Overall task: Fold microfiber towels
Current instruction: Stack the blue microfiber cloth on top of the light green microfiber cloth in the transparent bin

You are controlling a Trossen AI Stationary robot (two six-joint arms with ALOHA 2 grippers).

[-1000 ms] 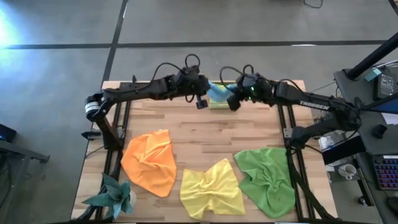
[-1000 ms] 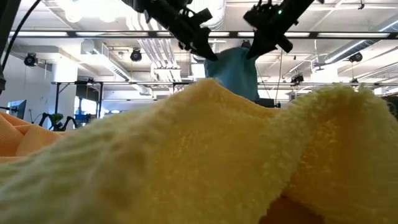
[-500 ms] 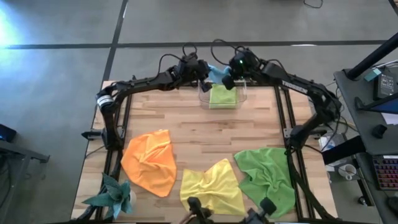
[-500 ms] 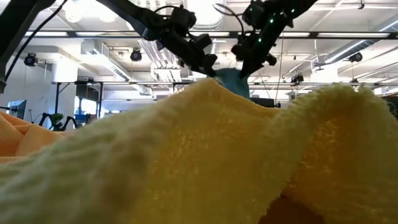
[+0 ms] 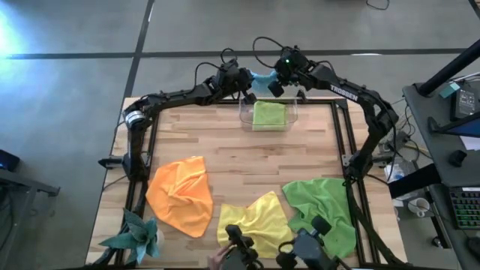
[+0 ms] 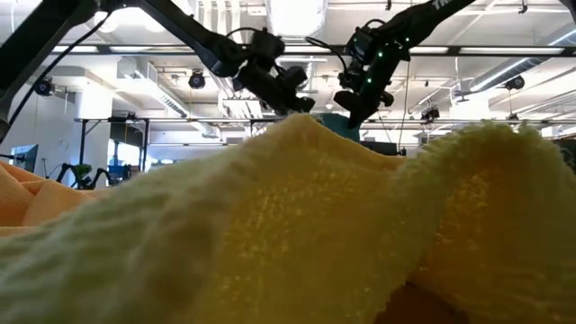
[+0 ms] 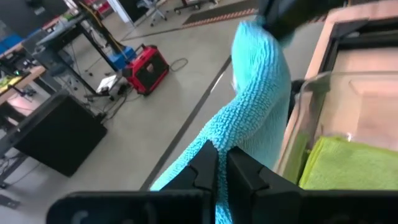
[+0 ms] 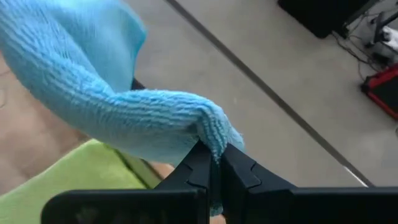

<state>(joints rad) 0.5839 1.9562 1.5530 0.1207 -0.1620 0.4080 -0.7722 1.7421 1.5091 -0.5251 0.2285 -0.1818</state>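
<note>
Blue microfiber towel (image 5: 260, 79) strung in the air at upper centre of the high view, just beyond the table's far edge, pinched at two ends. Left gripper (image 5: 246, 81) clamped shut on the end at picture left; right gripper (image 5: 274, 84) clamped shut on the end at picture right. Both grips confirmed in the wrist views: blue pile squeezed between the left fingers (image 7: 205, 165) and bunched at the tips of the right fingers (image 8: 200, 163).

Long axis of the held towel running left to right across the frame, grippers close together, cloth sagging between them. Directly below and toward the frame's centre: clear bin (image 5: 246, 116) holding a folded lime green towel (image 5: 269, 114), seen also in the left wrist view just beside the hanging blue cloth. So the drop spot lies a short way table-ward from both grippers, about equally near each.

Still crumpled along the lower part of the high view: orange towel (image 5: 180, 195), yellow towel (image 5: 256, 225), darker green towel (image 5: 321, 210). Teal-leaved potted plant (image 5: 136, 236) at lower left, well apart.
</note>
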